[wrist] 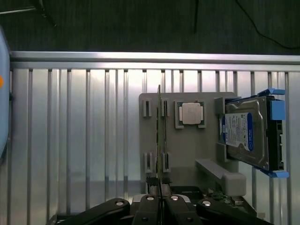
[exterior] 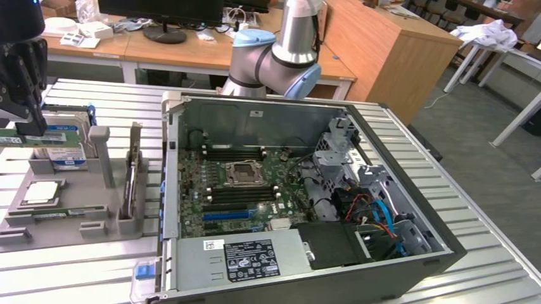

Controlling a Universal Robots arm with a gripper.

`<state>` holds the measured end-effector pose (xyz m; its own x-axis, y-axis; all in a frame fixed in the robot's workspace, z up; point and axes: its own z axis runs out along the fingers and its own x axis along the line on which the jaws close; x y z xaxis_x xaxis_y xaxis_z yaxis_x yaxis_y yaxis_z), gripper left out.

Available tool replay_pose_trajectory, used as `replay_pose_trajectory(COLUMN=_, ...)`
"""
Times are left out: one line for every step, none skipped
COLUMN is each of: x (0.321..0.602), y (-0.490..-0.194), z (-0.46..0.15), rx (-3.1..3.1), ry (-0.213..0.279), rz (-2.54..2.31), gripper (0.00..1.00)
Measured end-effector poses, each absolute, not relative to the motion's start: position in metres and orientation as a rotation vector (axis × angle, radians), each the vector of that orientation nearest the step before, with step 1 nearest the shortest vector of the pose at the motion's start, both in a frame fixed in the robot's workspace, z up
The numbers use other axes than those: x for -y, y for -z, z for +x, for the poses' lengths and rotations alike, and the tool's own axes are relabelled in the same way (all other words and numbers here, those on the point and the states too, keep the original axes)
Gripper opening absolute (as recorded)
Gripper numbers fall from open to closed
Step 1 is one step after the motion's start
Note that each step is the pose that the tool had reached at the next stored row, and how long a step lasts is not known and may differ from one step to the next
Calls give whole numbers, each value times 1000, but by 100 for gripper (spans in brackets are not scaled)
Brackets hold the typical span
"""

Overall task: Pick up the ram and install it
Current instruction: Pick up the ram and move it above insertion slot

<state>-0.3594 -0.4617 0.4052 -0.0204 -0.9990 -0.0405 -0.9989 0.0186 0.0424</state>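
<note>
Exterior view: ribbed table [exterior: 85,269], wooden desks [exterior: 182,52], gripped ram [exterior: 42,137].

1. I count two thin green circuit-board ram sticks [wrist: 160,131] and one black pincer [wrist: 159,182], mine.
2. One silver hard drive with a blue label [wrist: 246,131].
3. One square silver processor chip [wrist: 191,113].
4. One grey plastic holder tray [wrist: 187,150].
5. One open grey metal computer case [exterior: 406,256], one green motherboard [exterior: 211,183] inside.

Silver arm [exterior: 298,28], pale-blue joint caps [exterior: 253,38]; black gripper [wrist: 159,182], silver screws [wrist: 174,198]
</note>
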Motion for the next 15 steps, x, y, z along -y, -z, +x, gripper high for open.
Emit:
replay_pose_trajectory(x=462, y=-405, z=-359, rx=2242, ry=92, rz=2198, gripper=11)
replay_pose_trajectory(x=462, y=-405, z=-359, rx=2241, ry=92, rz=2198, gripper=11)
replay_pose_trajectory(x=462, y=-405, z=-359, rx=2241, ry=92, rz=2198, gripper=11)
replay_pose_trajectory(x=462, y=-405, z=-359, rx=2241, ry=92, rz=2198, gripper=11)
replay_pose_trajectory(x=462, y=-405, z=-358, rx=2241, ry=92, rz=2198, gripper=11)
replay_pose_trajectory(x=462, y=-405, z=-357, rx=2241, ry=92, rz=2198, gripper=11)
replay_pose_trajectory(x=462, y=-405, z=-356, rx=2242, ry=92, rz=2198, gripper=11)
replay_pose_trajectory(x=462, y=-405, z=-356, rx=2242, ry=92, rz=2198, gripper=11)
replay_pose_trajectory(x=462, y=-405, z=-355, rx=2242, ry=92, rz=2198, gripper=11)
replay_pose_trajectory(x=462, y=-405, z=-353, rx=2242, ry=92, rz=2198, gripper=11)
replay_pose_trajectory(x=462, y=-405, z=-352, rx=2241, ry=92, rz=2198, gripper=11)
replay_pose_trajectory(x=462, y=-405, z=-351, rx=2241, ry=92, rz=2198, gripper=11)
replay_pose_trajectory(x=462, y=-405, z=-349, rx=2242, ry=92, rz=2198, gripper=11)
replay_pose_trajectory(x=462, y=-405, z=-347, rx=2242, ry=92, rz=2198, gripper=11)
replay_pose_trajectory(x=462, y=-405, z=-346, rx=2242, ry=92, rz=2198, gripper=11)
